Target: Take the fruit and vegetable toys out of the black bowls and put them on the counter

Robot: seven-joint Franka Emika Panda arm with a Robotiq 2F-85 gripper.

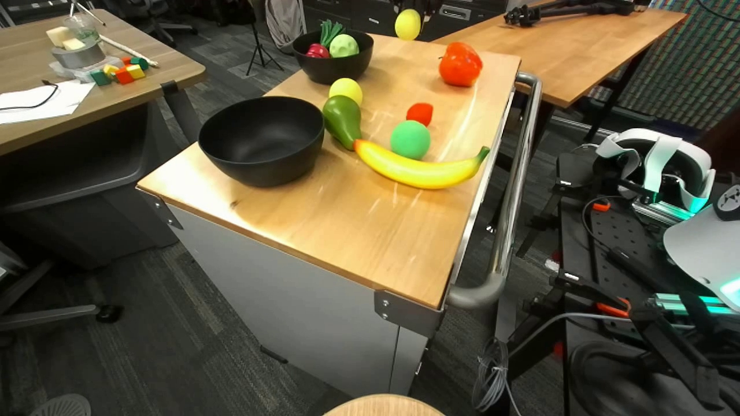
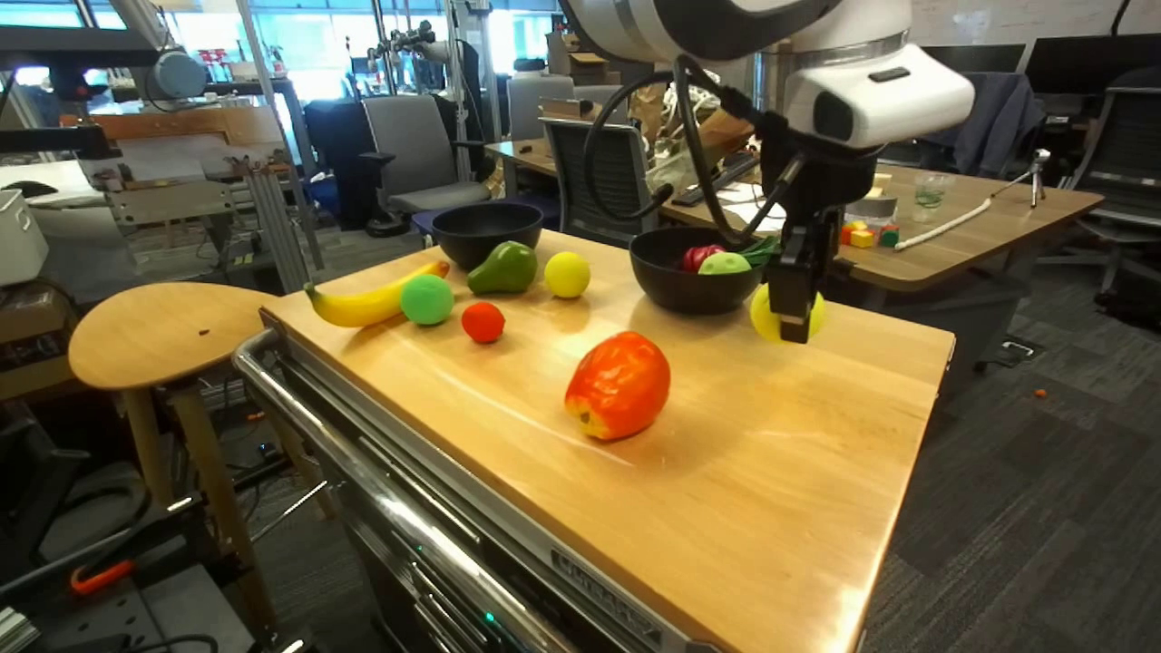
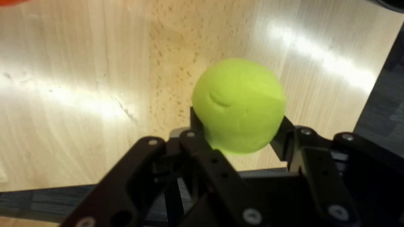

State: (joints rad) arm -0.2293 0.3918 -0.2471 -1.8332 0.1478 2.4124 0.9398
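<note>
Our gripper (image 3: 238, 124) pinches a yellow-green ball (image 3: 239, 101) from both sides, and the ball hangs over the far end of the counter (image 1: 347, 219); how high above it, we cannot fairly tell from these angles. Taking left, right, near and far as an exterior view gives them, we judge the job well past halfway. The near-left black bowl (image 1: 260, 138) shows nothing inside, so we count it finished. Six toys already lie out on the counter: the banana (image 1: 425, 169) at near right, the green ball (image 1: 410, 140) just beyond it, the avocado (image 1: 342, 120) just beside the near-left black bowl, the yellow ball (image 1: 347, 91) on the avocado's far side, the small red piece (image 1: 420, 113) farther right, and the large red-orange piece (image 1: 461, 64) at far right. Work is left in the far-left black bowl (image 1: 332, 72), where we see a pale green toy (image 1: 344, 45), a red toy (image 1: 317, 51) and leafy green strands (image 1: 330, 32). By our reckoning, what remains is to set the yellow-green ball down, then lift those contents out onto the counter.
</note>
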